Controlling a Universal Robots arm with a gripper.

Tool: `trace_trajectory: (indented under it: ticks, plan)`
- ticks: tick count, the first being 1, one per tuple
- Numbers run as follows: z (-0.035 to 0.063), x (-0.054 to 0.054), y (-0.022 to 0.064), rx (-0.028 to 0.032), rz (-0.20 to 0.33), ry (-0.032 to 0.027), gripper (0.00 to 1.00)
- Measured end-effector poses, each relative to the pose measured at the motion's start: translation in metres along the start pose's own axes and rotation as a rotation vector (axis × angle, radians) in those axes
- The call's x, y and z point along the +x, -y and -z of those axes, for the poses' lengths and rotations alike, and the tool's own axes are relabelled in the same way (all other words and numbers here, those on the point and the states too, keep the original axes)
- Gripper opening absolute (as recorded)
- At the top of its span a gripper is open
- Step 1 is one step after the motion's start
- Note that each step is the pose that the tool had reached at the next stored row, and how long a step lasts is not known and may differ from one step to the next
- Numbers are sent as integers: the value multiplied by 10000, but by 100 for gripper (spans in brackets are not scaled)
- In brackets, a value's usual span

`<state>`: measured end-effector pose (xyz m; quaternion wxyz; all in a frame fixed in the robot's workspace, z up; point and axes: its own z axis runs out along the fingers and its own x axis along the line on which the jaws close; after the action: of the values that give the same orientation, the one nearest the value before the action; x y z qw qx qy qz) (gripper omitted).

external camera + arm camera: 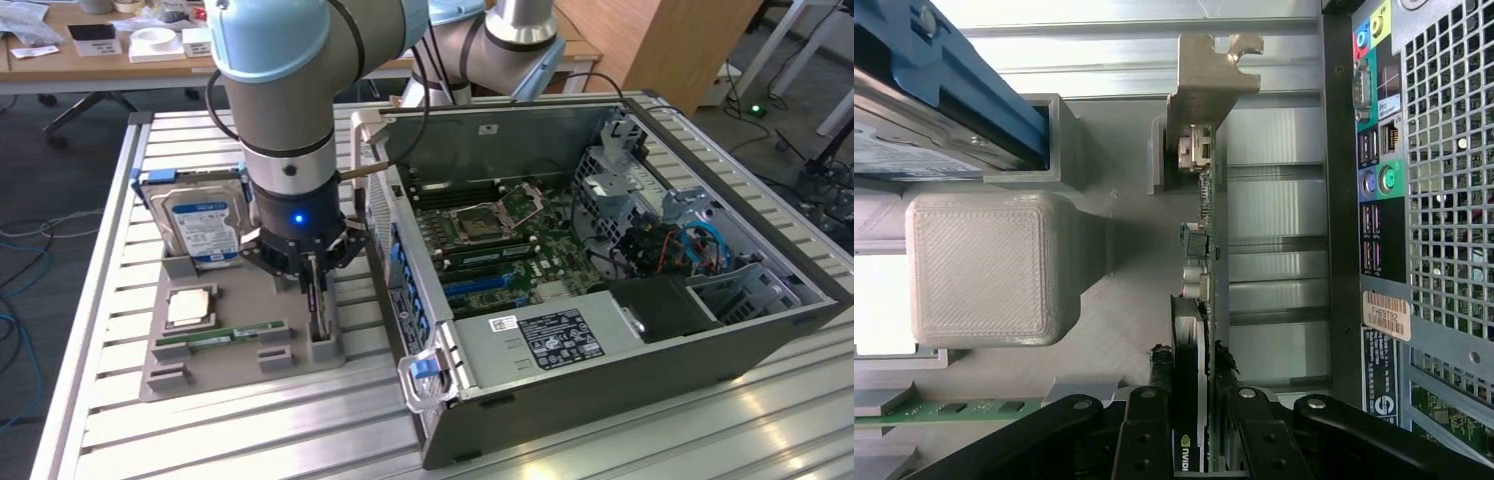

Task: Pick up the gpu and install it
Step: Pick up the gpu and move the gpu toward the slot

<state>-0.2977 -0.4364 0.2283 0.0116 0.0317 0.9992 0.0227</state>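
Wrist view: your hand [1194, 358] clasps the gpu [1199, 250], standing on edge directly below it, by both faces. Expect it light, stiff, fragile; grip bare board edge, not components.

Looks like a robotics lab set up inside an office. Shown by an industrial robot arm [280, 110] reaching over a slatted aluminium desk [200, 440], with an opened computer tower [601, 395] lying on it beside a grey printed fixture [227, 378] slotted with a hard drive [200, 222], RAM stick [220, 337] and gpu [1194, 320]. Behind, a wooden desk [80, 62] strewn with small boxes, a chair base [94, 108], loose cables [27, 240] on carpet.
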Motion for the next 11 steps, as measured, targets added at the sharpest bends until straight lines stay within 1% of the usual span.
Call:
trace_trajectory:
  ticks: [11]
  plan:
    - [0, 0, 0, -2, 97, -5, 26]
